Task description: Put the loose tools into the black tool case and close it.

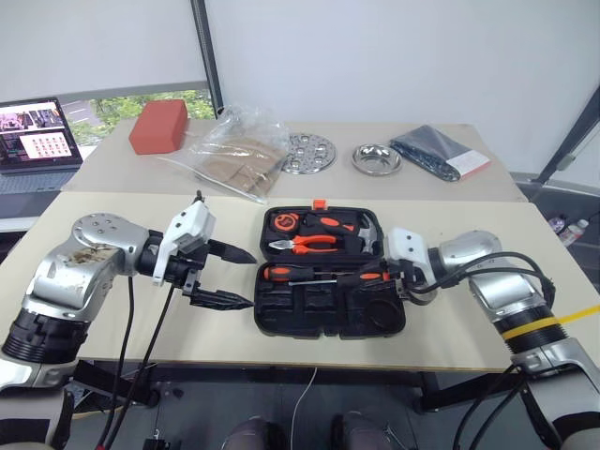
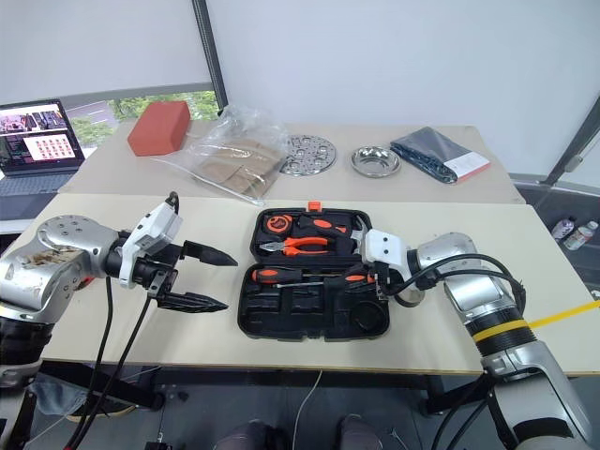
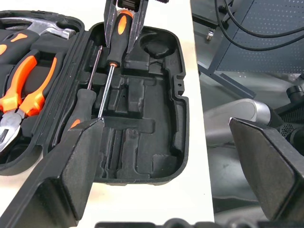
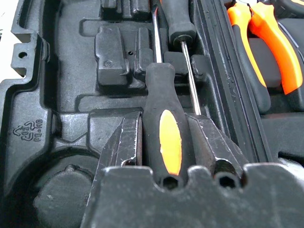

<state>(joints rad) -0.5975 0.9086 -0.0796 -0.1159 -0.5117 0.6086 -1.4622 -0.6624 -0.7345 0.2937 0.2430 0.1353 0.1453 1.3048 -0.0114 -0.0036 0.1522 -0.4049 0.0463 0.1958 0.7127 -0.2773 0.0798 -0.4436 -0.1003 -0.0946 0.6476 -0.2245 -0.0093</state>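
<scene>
The black tool case (image 1: 330,327) lies open at the table's front middle. Two orange-and-black screwdrivers lie side by side in its near half. My right gripper (image 4: 164,118) reaches in from the right, fingers (image 3: 110,19) against both sides of one screwdriver's handle (image 4: 170,137), which rests in its moulded slot. The other screwdriver (image 1: 281,274) lies next to it with its handle at the case's left end. My left gripper (image 1: 251,277) hovers open just left of the case, pointing at it, holding nothing.
Orange-handled pliers (image 1: 305,244), a hammer (image 1: 361,225) and a tape measure (image 1: 281,223) sit in the case's far half. On the back table are a red block (image 1: 157,127), a plastic bag (image 1: 234,150), a perforated metal disc (image 1: 309,152), a metal bowl (image 1: 377,157), a dark pouch (image 1: 439,152). A laptop (image 1: 37,136) stands far left.
</scene>
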